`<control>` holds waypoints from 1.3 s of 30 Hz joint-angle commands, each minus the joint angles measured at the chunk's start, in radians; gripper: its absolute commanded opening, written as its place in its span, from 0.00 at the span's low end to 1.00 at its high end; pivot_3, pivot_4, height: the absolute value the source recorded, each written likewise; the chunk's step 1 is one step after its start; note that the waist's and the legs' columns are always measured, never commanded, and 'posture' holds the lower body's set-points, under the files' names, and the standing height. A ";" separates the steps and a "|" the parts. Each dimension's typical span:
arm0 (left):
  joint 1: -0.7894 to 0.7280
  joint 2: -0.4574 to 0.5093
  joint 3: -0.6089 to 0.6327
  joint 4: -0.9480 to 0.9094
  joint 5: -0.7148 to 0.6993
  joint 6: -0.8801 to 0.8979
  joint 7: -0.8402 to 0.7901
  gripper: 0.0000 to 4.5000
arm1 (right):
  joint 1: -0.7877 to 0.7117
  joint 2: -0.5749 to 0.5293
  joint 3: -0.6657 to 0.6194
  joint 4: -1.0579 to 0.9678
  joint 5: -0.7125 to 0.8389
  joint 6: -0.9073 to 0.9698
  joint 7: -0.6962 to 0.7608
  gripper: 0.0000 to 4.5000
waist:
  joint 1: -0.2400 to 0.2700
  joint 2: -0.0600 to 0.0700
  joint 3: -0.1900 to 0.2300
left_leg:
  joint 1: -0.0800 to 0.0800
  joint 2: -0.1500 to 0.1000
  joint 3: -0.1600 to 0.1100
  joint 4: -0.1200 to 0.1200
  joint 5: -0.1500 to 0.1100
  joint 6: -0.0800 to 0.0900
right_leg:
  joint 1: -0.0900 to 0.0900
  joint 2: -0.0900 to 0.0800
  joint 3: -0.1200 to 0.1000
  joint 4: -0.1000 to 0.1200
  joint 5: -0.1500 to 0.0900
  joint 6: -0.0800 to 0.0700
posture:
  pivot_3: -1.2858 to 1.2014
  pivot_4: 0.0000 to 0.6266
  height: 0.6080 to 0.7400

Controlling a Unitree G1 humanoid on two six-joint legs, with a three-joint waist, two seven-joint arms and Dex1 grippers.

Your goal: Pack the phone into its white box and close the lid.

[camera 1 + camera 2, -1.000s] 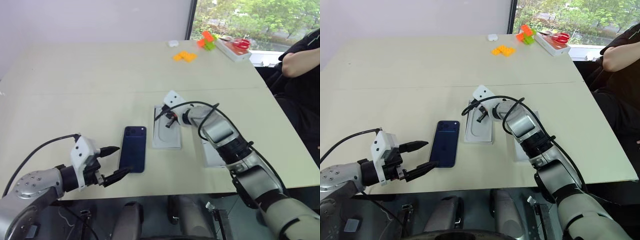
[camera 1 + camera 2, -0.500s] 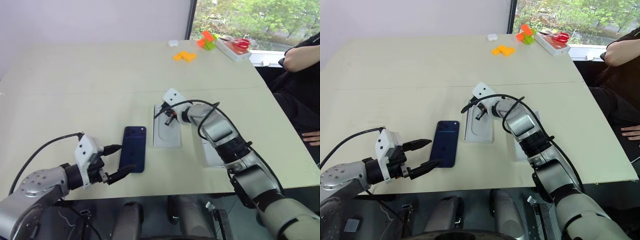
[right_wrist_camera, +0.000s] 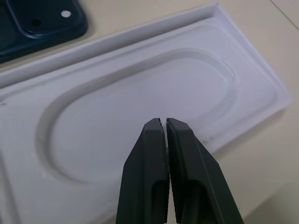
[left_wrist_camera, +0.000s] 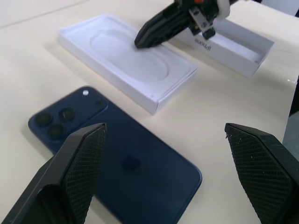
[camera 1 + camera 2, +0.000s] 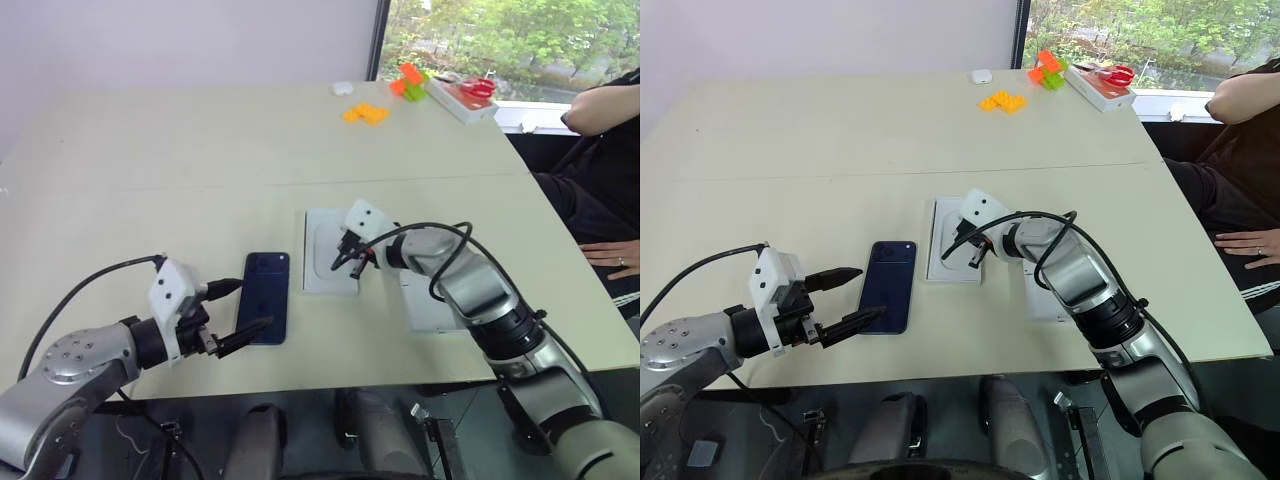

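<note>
- Phone [image 5: 264, 311] was lying flat on the table [image 5: 150, 180], glossy back up, camera bump at the far end.
- Your left gripper [image 5: 243, 309] sat at the phone's near left corner with both fingers spread wide and nothing between them, so not grabbing anything.
- Your right gripper [image 5: 345, 259] was clenched tight, fingers pressed together on nothing, tips over the white insert with the oval recess [image 5: 328, 263].
- That insert lay just right of the phone, apart from it.
- Another white box piece [image 4: 231, 43] was further right, mostly behind your right arm; couldn't tell if it's the tray or the lid.
- Far corner of the table had some orange blocks [image 5: 365, 113] and a white tray with red stuff [image 5: 462, 96], and a person's arm [image 5: 603, 104] showed past the right edge.
</note>
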 commanded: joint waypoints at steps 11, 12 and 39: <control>-0.005 -0.015 -0.008 -0.015 0.003 0.002 0.004 0.95 | -0.008 0.135 0.010 0.028 0.036 0.025 -0.006 0.05 | 0.003 0.000 0.000 | 0.000 0.000 0.000 0.000 0.000 0.000 | 0.001 -0.001 0.000 0.000 0.002 -0.002 | 0.52 0.24 0.94; -0.005 -0.016 -0.008 -0.015 0.004 0.002 0.005 0.95 | -0.007 0.143 0.004 0.028 0.042 0.032 -0.006 0.05 | 0.003 0.000 0.000 | 0.000 0.000 0.000 0.000 0.000 0.000 | 0.001 -0.001 0.000 0.000 0.002 -0.002 | 0.52 0.24 0.94; -0.032 -0.034 0.312 0.215 -0.215 0.230 0.149 0.98 | 0.116 -0.094 -0.066 -0.352 0.159 -0.101 0.141 0.04 | 0.000 0.000 0.000 | 0.004 0.000 0.001 0.000 0.000 0.000 | 0.003 -0.001 0.000 0.000 0.000 0.001 | 0.52 0.24 0.94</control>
